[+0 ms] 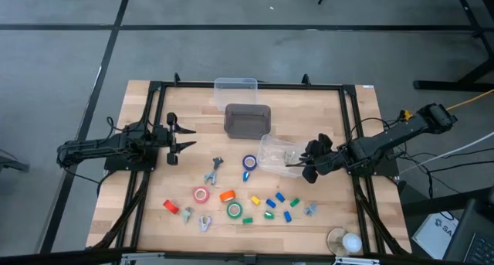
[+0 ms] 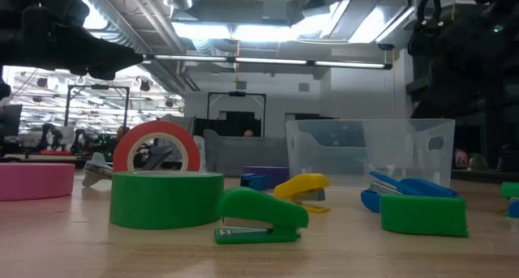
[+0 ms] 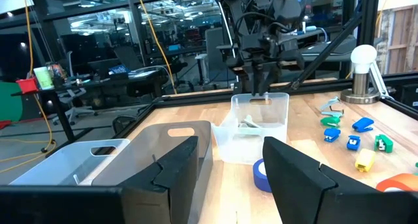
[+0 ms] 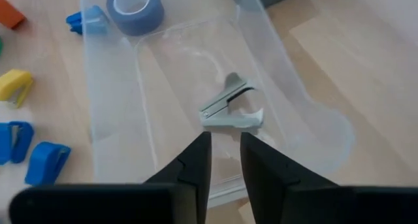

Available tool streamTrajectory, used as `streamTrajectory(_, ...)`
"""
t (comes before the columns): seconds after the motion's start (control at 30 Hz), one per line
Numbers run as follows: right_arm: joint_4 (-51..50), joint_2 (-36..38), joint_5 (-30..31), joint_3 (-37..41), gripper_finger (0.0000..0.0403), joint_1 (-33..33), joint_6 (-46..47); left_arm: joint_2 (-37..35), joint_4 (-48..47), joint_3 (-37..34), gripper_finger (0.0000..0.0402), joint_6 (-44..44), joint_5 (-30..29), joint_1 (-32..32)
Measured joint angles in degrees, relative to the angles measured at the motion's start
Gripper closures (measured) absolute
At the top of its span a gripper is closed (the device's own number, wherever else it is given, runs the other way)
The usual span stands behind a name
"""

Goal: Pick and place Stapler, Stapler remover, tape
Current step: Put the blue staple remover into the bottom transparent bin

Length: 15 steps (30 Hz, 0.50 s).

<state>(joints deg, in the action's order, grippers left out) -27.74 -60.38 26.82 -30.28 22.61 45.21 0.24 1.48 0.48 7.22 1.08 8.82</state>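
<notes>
My right pincer (image 4: 225, 160): slightly parted, empty, above clear bin (image 4: 117, 119). Stapler remover (image 4: 232, 110): lying inside bin. My left pincer (image 1: 176, 137): partly open, empty, over bench (image 1: 154, 188).

Clear plastic bin (image 4: 124, 119) on matt wooden table (image 4: 366, 67).

Tape rolls (image 1: 201, 195): four; bins (image 1: 247, 120): three; staple removers (image 1: 214, 171): five.
</notes>
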Motion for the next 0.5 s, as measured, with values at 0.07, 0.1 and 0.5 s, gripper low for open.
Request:
streamTrajectory(0.07, 0.24, 0.0, -1.19, 0.0, 0.0316, 0.0, 0.0, 0.01, 0.0, 0.0, 0.0233, 0.01, 0.0, 0.01)
streamTrajectory(0.1, 0.38, 0.0, -1.39, 0.0, 0.0316, 0.02, 0.0, 0.0, 0.0, 0.01, 0.0233, 0.0, 0.0, 0.01)
streamTrajectory(0.5, 0.3, 0.02, 2.52, -5.12, 0.0315, 1.5, -11.63, 0.0, 0.0, 0.0, 0.0233, 0.01, 0.0, -0.01)
